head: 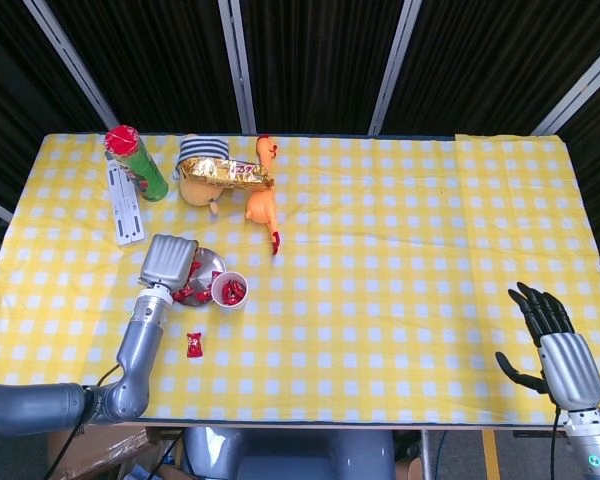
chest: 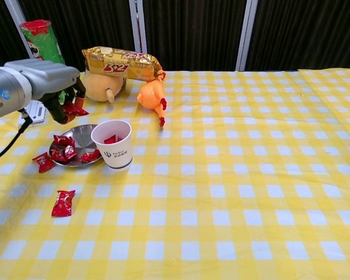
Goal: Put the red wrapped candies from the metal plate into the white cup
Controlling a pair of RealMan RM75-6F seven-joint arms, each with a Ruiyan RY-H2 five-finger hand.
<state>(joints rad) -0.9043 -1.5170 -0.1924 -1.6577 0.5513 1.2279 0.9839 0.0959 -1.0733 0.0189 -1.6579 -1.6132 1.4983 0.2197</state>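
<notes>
The left hand [chest: 46, 81] hangs above the metal plate [chest: 84, 129], its fingers pinching a red wrapped candy [chest: 74, 108]. More red candies [chest: 64, 149] lie on the plate. One [chest: 43, 161] rests on the checked tablecloth [chest: 251, 175] just beside the plate's left rim, and another [chest: 63, 203] lies nearer the front edge. The white cup [chest: 112, 144] stands touching the plate's right side with candy inside it. Behind sit a green can [head: 136, 162], a plush toy [chest: 102, 86] under a gold snack packet [chest: 119, 63], and an orange rubber chicken [chest: 152, 96]. Far right, the right hand [head: 552, 340] rests with fingers spread, holding nothing.
</notes>
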